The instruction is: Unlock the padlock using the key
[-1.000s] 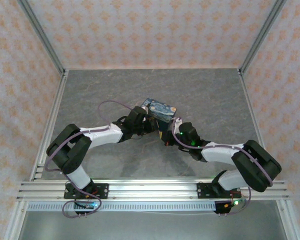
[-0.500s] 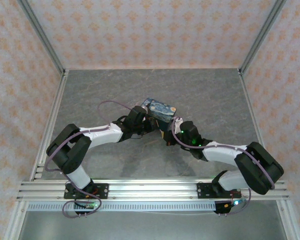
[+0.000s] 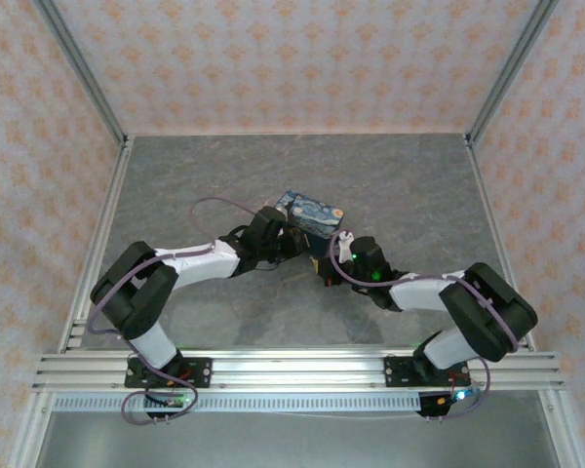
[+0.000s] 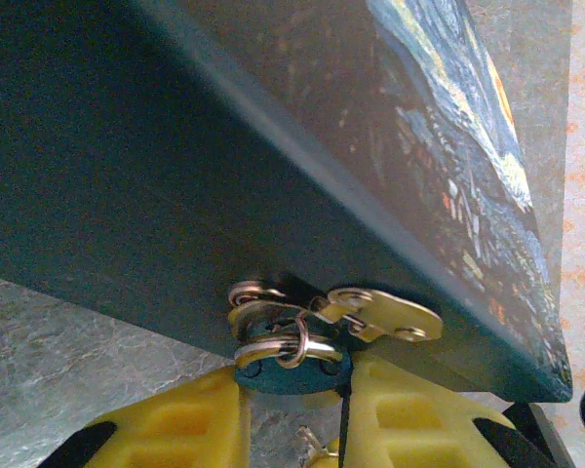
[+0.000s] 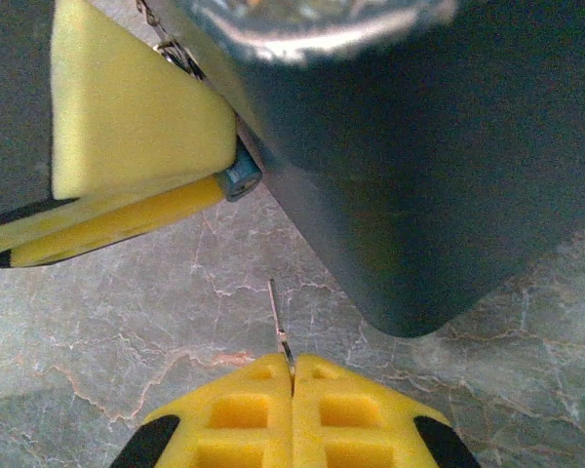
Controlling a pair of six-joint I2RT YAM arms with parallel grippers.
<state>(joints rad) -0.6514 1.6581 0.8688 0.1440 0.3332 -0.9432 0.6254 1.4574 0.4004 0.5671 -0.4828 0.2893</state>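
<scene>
— What colour's that box (image 3: 312, 216)?
— Deep blue, painted like a night sky, with yellow swirls and orange flecks on the lid. The padlock (image 4: 273, 375) is dark teal with silvery rings, next to a brassy hasp (image 4: 385, 317).
— And the grippers?
— The left gripper (image 4: 297, 378) and right gripper (image 5: 292, 375) are both yellow with black patches. The key (image 5: 279, 322) is silvery. The table (image 3: 400, 175) is grey with pale marble veins, and the walls (image 3: 292, 58) are pink with orange flower motifs.

One blue night-sky box (image 3: 312, 216); one tiny padlock (image 4: 292, 375); one brass hasp (image 4: 385, 314); one thin key (image 5: 279, 322). Two arms, left arm (image 3: 190, 261) and right arm (image 3: 424, 292); two grippers, left gripper (image 3: 291, 244) and right gripper (image 5: 292, 369), two yellow pads (image 4: 175, 429) apiece. One grey marbled table (image 3: 224, 175), three patterned walls (image 3: 292, 58)
</scene>
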